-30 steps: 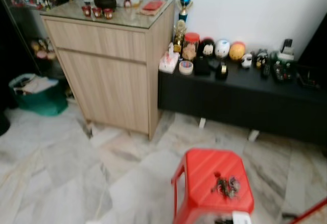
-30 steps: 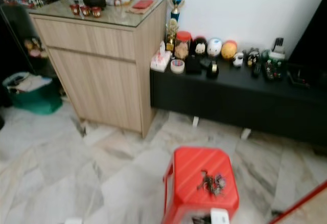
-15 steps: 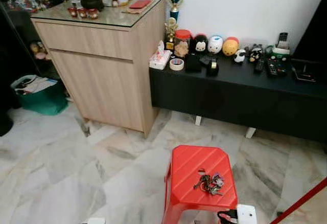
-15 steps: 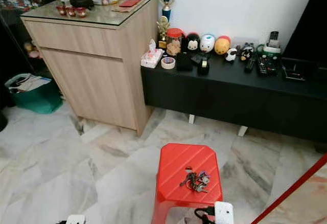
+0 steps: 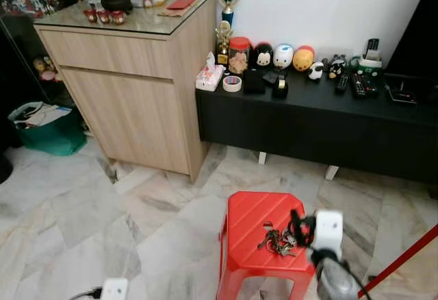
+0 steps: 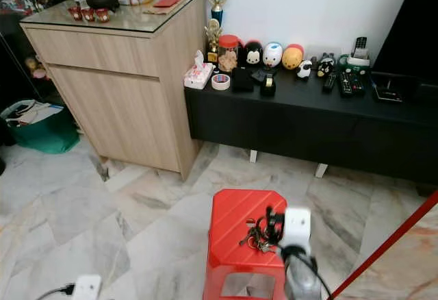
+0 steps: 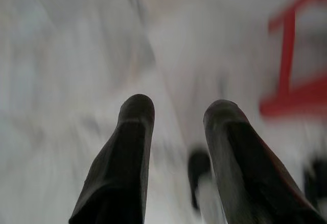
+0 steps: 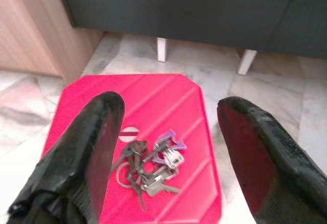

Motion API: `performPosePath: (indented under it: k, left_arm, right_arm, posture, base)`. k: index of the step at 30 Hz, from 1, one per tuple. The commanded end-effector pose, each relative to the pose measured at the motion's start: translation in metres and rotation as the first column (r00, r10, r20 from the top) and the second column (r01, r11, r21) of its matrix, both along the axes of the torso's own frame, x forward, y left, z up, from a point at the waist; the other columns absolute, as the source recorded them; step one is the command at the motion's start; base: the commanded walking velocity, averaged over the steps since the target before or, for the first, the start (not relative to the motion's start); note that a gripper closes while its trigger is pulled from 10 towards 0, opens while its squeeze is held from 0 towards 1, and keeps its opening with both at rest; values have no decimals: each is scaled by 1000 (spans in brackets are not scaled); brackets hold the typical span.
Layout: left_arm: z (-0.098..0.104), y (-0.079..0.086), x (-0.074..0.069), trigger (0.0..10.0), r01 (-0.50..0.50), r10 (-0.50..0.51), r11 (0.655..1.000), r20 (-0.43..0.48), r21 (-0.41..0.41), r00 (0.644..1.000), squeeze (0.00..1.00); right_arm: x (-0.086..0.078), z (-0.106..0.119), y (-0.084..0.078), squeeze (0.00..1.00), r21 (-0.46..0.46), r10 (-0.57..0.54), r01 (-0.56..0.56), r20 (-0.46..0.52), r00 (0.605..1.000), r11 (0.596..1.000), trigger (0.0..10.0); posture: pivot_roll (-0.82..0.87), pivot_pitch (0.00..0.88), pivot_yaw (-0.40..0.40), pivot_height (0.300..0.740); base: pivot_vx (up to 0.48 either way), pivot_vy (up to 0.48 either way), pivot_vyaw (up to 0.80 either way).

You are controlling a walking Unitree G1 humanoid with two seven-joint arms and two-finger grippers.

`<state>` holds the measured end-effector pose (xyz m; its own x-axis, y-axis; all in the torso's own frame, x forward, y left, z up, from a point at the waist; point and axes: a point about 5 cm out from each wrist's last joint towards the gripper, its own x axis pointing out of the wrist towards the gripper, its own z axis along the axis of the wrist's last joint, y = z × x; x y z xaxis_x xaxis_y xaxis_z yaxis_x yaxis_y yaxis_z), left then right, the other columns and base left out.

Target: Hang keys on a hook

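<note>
My right wrist view gives what the head views cannot: the bunch of metal keys with a purple fob (image 8: 150, 169) seen close, lying at the centre of the red plastic stool (image 8: 168, 93), framed between my right tool's (image 8: 168, 142) wide-spread black fingers (image 8: 102, 137). From the head, that tool sits at the keys' three o'clock. My left tool (image 7: 173, 132), fingers apart, hangs over blurred marble floor (image 5: 82, 225). Half a second ago my right tool was only entering below the stool; it has risen beside the keys. The keys lie tangled and flat, untouched.
</note>
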<state>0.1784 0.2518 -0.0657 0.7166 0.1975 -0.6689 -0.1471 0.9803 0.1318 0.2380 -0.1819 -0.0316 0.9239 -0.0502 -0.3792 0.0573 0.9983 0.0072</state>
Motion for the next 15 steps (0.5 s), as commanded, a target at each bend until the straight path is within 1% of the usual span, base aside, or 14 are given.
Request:
performPosePath:
  k: [1,2,3,4,5,6,7,8,9,10,11,13,15]
  left_arm:
    - [9,5,9,10000,-25,25,1000,85,-4,996,0]
    - [24,10,24,10000,-35,33,999,212,5,977,0]
    - [32,12,32,10000,-33,28,999,279,15,960,0]
    - [49,11,45,10000,-20,6,999,396,29,918,0]
    - [60,10,53,10000,-11,-9,999,470,40,883,0]
    - [69,8,58,10000,-2,-22,999,522,44,853,0]
    - [82,1,62,10000,23,-50,998,586,54,809,0]
    - [87,-3,63,10000,34,-62,998,604,57,795,0]
    - [87,-8,61,10000,54,-86,996,608,71,789,0]
    - [84,-14,56,10000,72,-111,994,603,88,790,0]
    - [82,-15,54,10000,74,-114,993,599,92,792,0]
    - [78,-16,50,10000,43,-73,997,597,65,799,0]
    - [74,-21,47,10000,47,-65,998,593,46,803,0]
  right_arm:
    - [5,6,-5,0,9,-13,12,34,999,1000,10000]
    - [5,7,-7,0,15,-11,10,44,999,1000,10000]
    - [4,7,-8,0,14,-6,6,49,999,1000,10000]
    - [3,7,-9,0,12,0,-1,55,999,1000,10000]
    - [2,7,-9,0,10,4,-5,58,998,1000,10000]
    - [0,7,-10,0,9,7,-7,61,998,1000,10000]
    - [-2,6,-9,0,10,15,-16,61,998,1000,10000]
    - [-2,5,-9,0,13,19,-19,59,998,1000,10000]
    - [-4,4,-8,0,17,22,-23,50,998,1000,10000]
    - [-5,2,-9,0,18,17,-17,37,999,1000,10000]
    - [-6,2,-10,0,17,10,-11,32,999,1000,10000]
    - [-6,1,-12,0,10,-3,2,27,1000,1000,10000]
    - [-6,1,-13,0,2,2,-2,21,1000,1000,10000]
  posture:
    - [24,0,-11,740]
    - [23,0,-15,740]
    - [25,0,-19,740]
    - [43,0,-29,740]
    - [43,0,-29,740]
    - [62,0,-39,740]
    - [74,0,-49,740]
    - [76,0,-51,740]
    - [80,0,-54,740]
    - [79,0,-55,740]
    - [75,0,-56,740]
    - [74,0,-54,740]
    - [70,0,-51,740]
  base:
    - [0,0,0]
    - [0,0,0]
    - [0,0,0]
    - [0,0,0]
    - [0,0,0]
    - [0,0,0]
    - [0,0,0]
    - [0,0,0]
    - [0,0,0]
    - [0,0,0]
    - [0,0,0]
    - [0,0,0]
    - [0,0,0]
